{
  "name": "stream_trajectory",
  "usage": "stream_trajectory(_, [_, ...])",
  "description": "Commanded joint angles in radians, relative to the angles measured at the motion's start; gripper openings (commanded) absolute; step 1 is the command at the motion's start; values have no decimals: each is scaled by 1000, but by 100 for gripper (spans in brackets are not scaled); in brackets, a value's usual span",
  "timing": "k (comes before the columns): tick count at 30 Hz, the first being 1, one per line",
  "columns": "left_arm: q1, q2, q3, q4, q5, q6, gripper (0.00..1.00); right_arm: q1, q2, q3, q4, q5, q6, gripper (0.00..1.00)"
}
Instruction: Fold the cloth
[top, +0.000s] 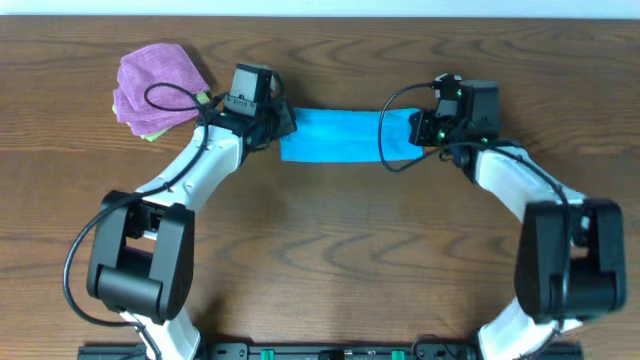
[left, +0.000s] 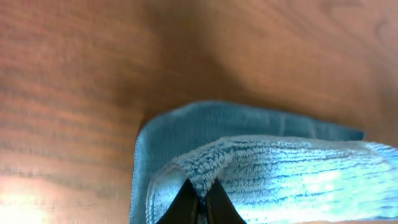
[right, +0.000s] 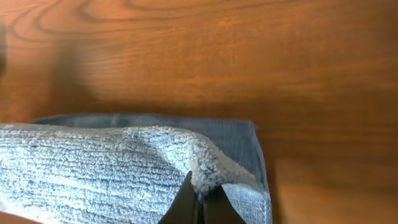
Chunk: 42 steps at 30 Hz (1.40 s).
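Two claws hold the cloth (top: 335, 135), one at each short end. In the left wrist view, our left gripper (left: 199, 200) has its jaws drawn almost together, with a ridge of blue terry pinched between the tips. That pinched upper layer rises toward the claw and runs off to the right of it. Just past the tips a flatter lower layer shows, its hemmed edge curving round on the wood. Beyond that edge we see only the brown table (left: 93, 74).

Our right gripper (right: 200, 200) is much the same. Its jaws are nearly closed on a puckered bit of the top layer. The terry spreads away to the left of the claw, and a smoother under layer ends in a square corner just beyond and to the right of the tips. Bare wood grain lies further out.

From overhead the cloth lies as a long strip stretched between the two claws, near the far side of the table. Out past the left gripper, away from the strip, sits a bunched purple cloth (top: 155, 75) with a bit of light green cloth (top: 152, 132) peeking from under it. A black cable (top: 170, 95) loops across the purple one.
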Motion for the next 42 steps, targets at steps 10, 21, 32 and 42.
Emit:
stream_trajectory(10, [22, 105, 5, 51, -38, -29, 6, 13, 95, 76, -14, 53, 14, 1])
stream_trajectory(21, [22, 115, 5, 54, -98, -22, 70, 40, 105, 76, -20, 110, 15, 28])
stream_trajectory(32, [23, 84, 65, -10, -89, 32, 80, 37, -11, 76, -137, 121, 19, 86])
stream_trajectory(42, [16, 82, 247, -251, -20, 43, 6, 27, -189, 76, -363, 145, 135, 99])
